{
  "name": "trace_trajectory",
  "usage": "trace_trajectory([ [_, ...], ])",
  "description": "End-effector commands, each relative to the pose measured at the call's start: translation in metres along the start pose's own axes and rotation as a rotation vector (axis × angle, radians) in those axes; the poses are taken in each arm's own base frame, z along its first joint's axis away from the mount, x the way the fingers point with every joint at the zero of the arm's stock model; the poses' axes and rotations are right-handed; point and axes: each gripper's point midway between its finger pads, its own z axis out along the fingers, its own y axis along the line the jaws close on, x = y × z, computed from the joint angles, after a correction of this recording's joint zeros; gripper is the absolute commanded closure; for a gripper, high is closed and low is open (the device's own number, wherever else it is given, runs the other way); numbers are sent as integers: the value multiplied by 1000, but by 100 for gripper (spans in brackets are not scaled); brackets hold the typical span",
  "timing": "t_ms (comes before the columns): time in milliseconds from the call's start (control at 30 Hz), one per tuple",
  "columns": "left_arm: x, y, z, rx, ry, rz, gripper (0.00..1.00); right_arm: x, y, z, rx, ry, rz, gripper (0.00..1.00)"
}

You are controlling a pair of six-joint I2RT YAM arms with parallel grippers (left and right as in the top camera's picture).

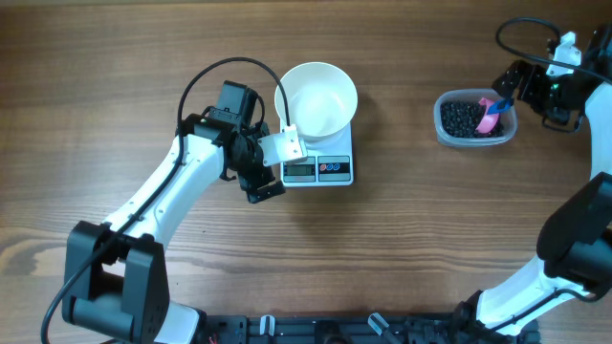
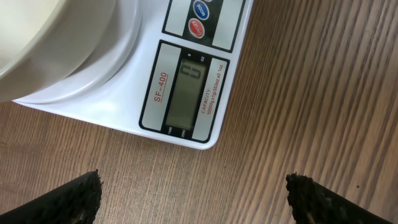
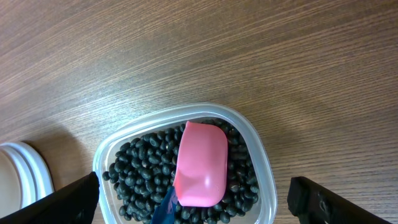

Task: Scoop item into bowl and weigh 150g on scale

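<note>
Pellets (image 3: pixel 138 167) — small, round, black — heap in a clear plastic tub (image 3: pixel 211 109).

Left of scale (image 1: pixel 319 170): left gripper (image 1: pixel 277 167) hangs just beside it.
Scale to tub (image 1: pixel 443 129): bare table (image 1: pixel 402 225), broad lane.
Tub mouth: pink scoop (image 3: pixel 200 165) lies across beans (image 3: pixel 137 171).
</note>
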Motion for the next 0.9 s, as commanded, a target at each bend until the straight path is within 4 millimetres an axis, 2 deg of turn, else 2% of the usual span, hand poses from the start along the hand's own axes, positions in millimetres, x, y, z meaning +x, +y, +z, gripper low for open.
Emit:
trace_trajectory([
  [0, 1, -2, 4, 20, -9, 10, 0, -11, 4, -14, 4, -46, -14, 0],
  [267, 1, -2, 4, 20, -9, 10, 0, -11, 4, -14, 4, -48, -15, 1],
  [400, 1, -2, 4, 20, -9, 10, 0, -27, 4, -16, 4, -108, -37, 0],
  [500, 1, -2, 4, 20, -9, 10, 0, -24, 5, -15, 0, -99, -34, 0],
  [567, 1, -2, 4, 20, -9, 10, 0, -30, 4, -21, 2, -118, -34, 0],
  [667, 1, -2, 4, 20, -9, 10, 0, -33, 2, -41, 9, -102, -15, 0],
  [767, 1, -2, 4, 20, -9, 10, 0, -37, 13, -58, -16, -99, -40, 0],
  [867, 1, -2, 4, 20, -9, 10, 0, -38, 31, -52, -94, -106, -59, 0],
])
